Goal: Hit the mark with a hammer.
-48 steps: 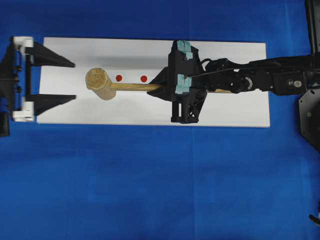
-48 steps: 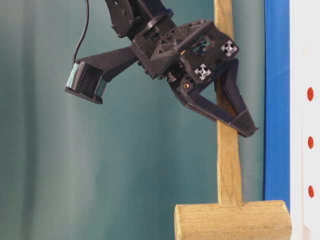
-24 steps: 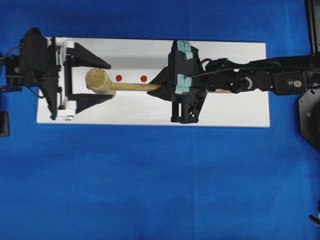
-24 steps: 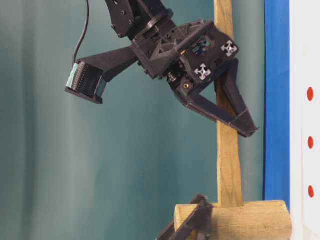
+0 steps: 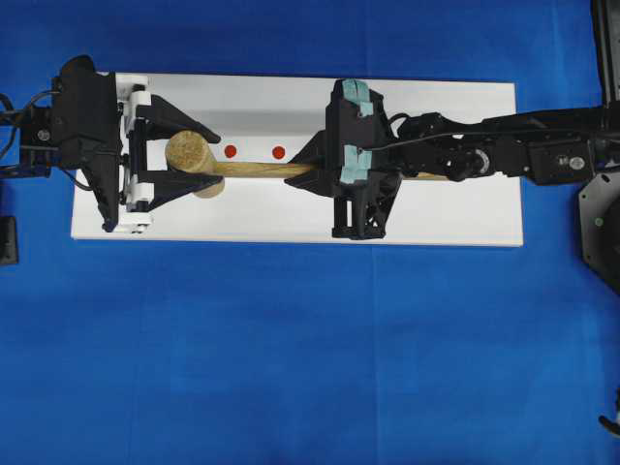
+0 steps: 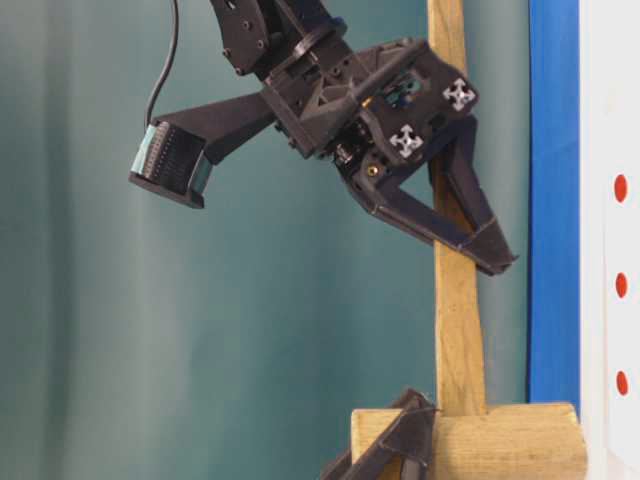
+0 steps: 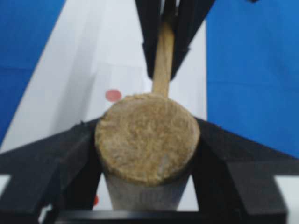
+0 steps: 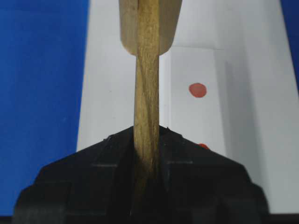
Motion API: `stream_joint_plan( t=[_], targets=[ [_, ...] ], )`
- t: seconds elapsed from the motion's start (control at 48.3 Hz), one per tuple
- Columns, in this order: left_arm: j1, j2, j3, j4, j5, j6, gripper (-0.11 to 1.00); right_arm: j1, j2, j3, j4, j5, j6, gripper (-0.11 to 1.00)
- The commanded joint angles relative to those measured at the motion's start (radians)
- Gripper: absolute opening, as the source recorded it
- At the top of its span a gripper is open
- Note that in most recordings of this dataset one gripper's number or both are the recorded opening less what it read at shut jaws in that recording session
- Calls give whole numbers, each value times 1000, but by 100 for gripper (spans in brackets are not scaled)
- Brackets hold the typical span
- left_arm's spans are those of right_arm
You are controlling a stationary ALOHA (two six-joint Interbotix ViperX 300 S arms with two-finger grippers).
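Note:
The hammer's round wooden head [image 5: 192,158] is held in the air above the white board [image 5: 436,218], just left of two red marks [image 5: 231,151] [image 5: 279,152]. My left gripper [image 5: 218,157] is shut on the head, and its black fingers [image 7: 51,158] press both sides of the head [image 7: 147,135]. The thin handle [image 5: 257,168] runs right into my right gripper [image 5: 305,167], which is shut on it. The right wrist view shows the handle [image 8: 146,93] pinched in the right gripper [image 8: 146,135], with a mark [image 8: 197,90] beside it.
Blue cloth [image 5: 291,349] surrounds the board on all sides. The right arm [image 5: 504,155] lies over the board's right half. In the table-level view three red marks [image 6: 621,284] line the board beside the hammer head [image 6: 500,440].
My left gripper came in from the board's left end, straddled the hammer head and closed on it. The right gripper and hammer stayed put.

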Motion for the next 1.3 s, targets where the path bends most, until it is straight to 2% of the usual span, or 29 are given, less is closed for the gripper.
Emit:
stream_joint_plan(
  t=[0.0,0.725,0.828,0.973,1.035,1.077,1.118,1.201,1.284],
  targets=[
    [2,-12,-17,2,-5,3,46,0,-18,-34,-2,-6,-3,2],
    [2,-14,-20,2,-2,-3,46,2,-18,-34,-5,9,-3,2],
    [2,-12,-21,2,5,-9,46,2,-20,-31,-3,5,3,19],
    [2,-15,-25,-3,29,-28,46,5,-29,-21,-15,-26,-2,61],
    [2,-18,-25,-3,49,-63,46,15,-38,-11,-51,-58,-3,80],
    [2,-23,-28,-5,63,-94,46,25,-44,-6,-67,-74,-8,89],
    [2,-29,-29,-3,78,-132,46,34,-49,-3,-81,-87,-14,93],
    [2,-40,-35,-3,115,-224,46,49,-58,-2,-92,-98,-28,89],
    [5,-57,-41,-3,147,-347,46,55,-61,-2,-94,-101,-41,90]
  ],
)
